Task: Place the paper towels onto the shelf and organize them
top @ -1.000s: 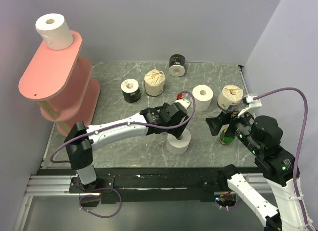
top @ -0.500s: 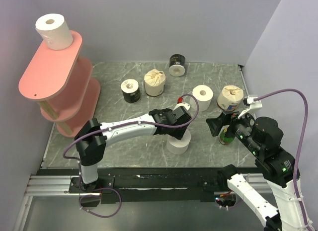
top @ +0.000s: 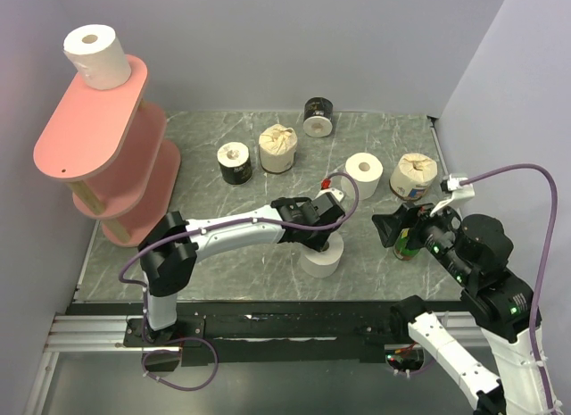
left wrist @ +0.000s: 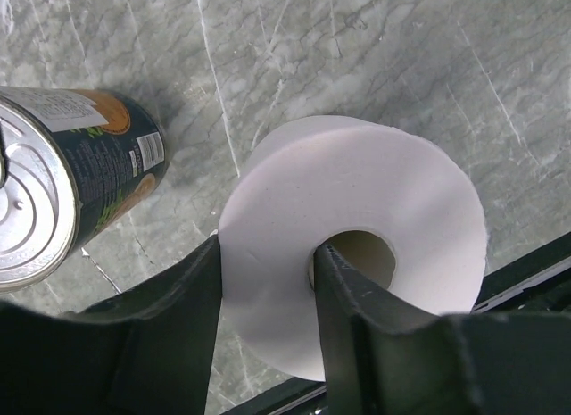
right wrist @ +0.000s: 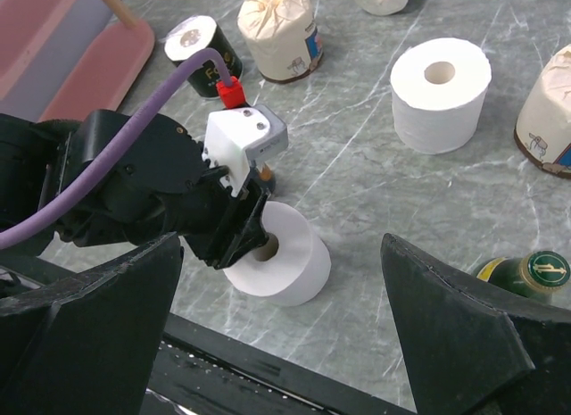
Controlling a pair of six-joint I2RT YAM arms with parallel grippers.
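The step in hand is the pick-up of one paper towel. The left gripper has one finger down the hollow core of a white roll and the other against its outer side, so it pinches the roll's wall. The roll stands on end on the desk, at about 6 o'clock on the marble in the top view and close to the near edge. It does not look lifted yet. A tin can stands just beside it at 9 o'clock in the left wrist view. The shelf stands well apart at 9 o'clock on the desk and carries another white roll at the far end of its top board. The right gripper hangs spread wide and empty at 3 o'clock, next to the green bottle. The next move likely calls for a straight lift clear of the can. After that, a long carry left to a bare stretch of board, keeping the roll upright and the grip firm on its soft wall.
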